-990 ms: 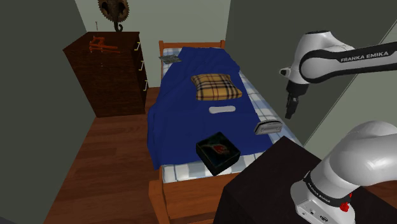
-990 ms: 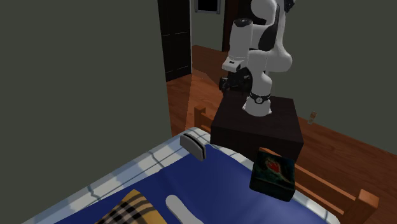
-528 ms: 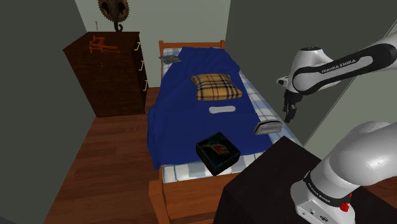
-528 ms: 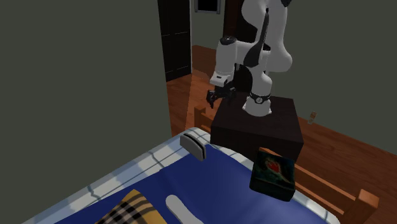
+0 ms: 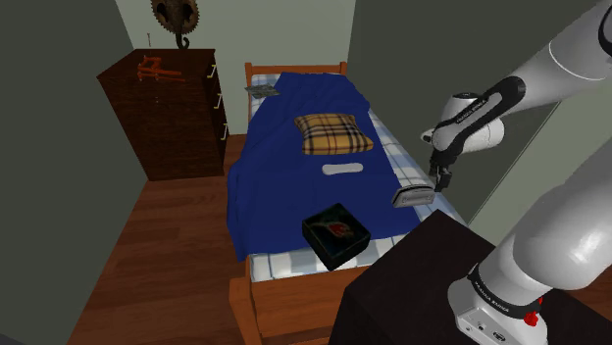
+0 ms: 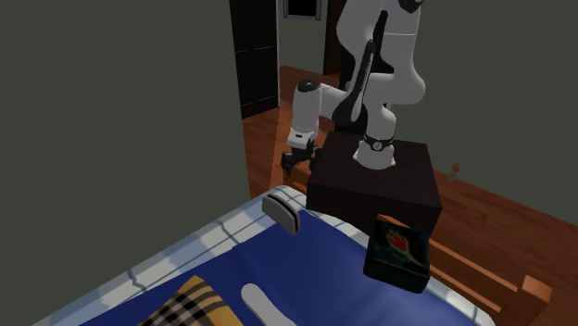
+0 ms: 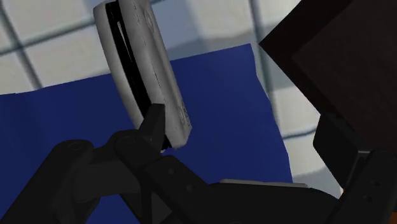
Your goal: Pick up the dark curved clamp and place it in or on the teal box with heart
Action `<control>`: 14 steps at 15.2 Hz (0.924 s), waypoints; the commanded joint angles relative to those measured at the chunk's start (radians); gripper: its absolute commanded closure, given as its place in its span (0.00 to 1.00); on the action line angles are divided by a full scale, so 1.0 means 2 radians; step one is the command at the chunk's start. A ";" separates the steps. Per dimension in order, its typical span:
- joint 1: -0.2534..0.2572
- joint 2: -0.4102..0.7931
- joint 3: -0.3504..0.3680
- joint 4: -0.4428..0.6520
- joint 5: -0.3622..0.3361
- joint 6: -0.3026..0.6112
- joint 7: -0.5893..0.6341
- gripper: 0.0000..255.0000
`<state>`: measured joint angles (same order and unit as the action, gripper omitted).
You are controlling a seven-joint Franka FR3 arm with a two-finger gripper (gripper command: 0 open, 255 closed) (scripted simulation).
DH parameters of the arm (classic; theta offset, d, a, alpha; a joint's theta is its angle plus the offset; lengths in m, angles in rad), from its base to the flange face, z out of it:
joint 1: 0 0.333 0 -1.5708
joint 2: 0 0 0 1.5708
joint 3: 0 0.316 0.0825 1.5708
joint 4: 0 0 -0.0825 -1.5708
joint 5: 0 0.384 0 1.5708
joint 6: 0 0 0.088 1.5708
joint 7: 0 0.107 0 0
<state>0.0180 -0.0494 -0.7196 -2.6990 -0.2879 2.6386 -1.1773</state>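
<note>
Grey curved clamp [image 5: 412, 195] lying at edge of bed [image 5: 392, 157], right of centre in shoulder view, well apart from teal box [image 5: 335, 235]. Gripper [image 5: 438, 181] just above clamp, fingers [image 7: 156, 124] spread, holding nothing. Judged rigid, light, smooth-skinned; best pinched across narrow width at mid-length.

One bed [image 5: 294, 69], one plaid pillow [image 5: 333, 133], one dark box with a heart [image 5: 335, 235], one grey curved clamp [image 5: 412, 195], one dresser [image 5: 162, 123], one claw [image 5: 438, 180].
</note>
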 commanded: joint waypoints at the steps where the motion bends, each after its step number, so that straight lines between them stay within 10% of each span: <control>1: 0.009 0.073 -0.002 0.025 0.085 0.044 -0.085 0.00; 6: -0.082 0.198 0.099 0.096 0.232 0.096 -0.247 0.00; 14: -0.163 0.286 0.179 0.153 0.277 0.138 -0.308 0.00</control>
<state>-0.2940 0.5042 -0.3766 -2.4034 0.2572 2.9046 -1.7864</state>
